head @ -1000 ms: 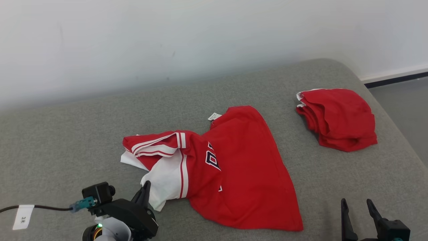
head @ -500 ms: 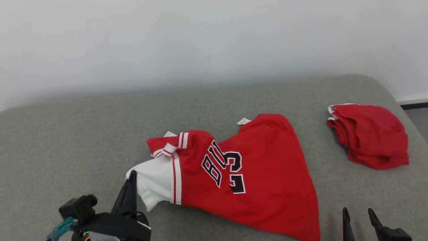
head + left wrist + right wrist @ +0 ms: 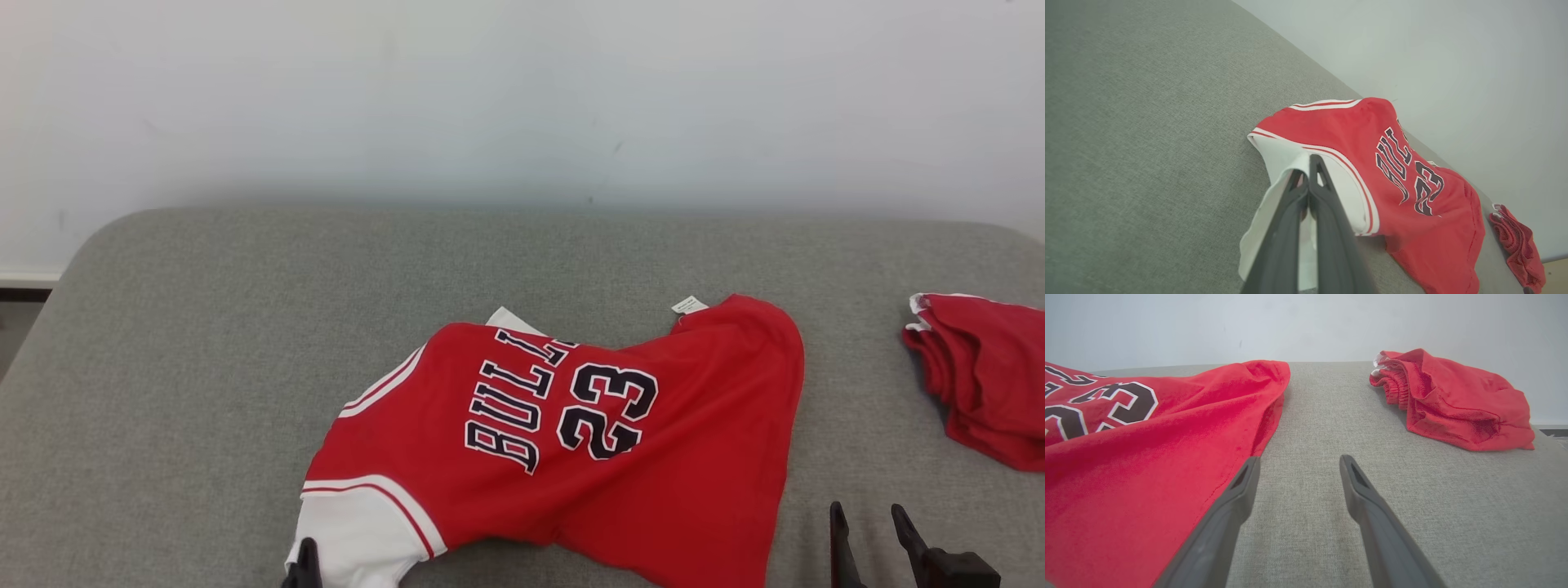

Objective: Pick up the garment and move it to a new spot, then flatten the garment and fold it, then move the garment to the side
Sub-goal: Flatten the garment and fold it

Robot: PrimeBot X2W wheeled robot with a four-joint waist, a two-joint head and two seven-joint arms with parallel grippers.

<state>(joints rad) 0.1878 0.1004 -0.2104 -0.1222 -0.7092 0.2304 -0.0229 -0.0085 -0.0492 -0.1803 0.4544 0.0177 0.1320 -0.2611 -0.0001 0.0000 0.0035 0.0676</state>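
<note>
Head view: jersey [image 3: 571, 441] lies on the gray pad [image 3: 204, 367], left of the red pile [image 3: 988, 384], well apart from it.
Left pincer [image 3: 304, 572] is clamped on the jersey's white sleeve edge, at the end farthest from the pile. Right pincer [image 3: 865, 510] is wide, holding nothing, over the pad between the jersey hem and the pile. "BULLS 23" print faces up.

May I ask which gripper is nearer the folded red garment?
Right: the right gripper, open, is near the folded red garment; the left gripper holds the jersey at its far end.
</note>
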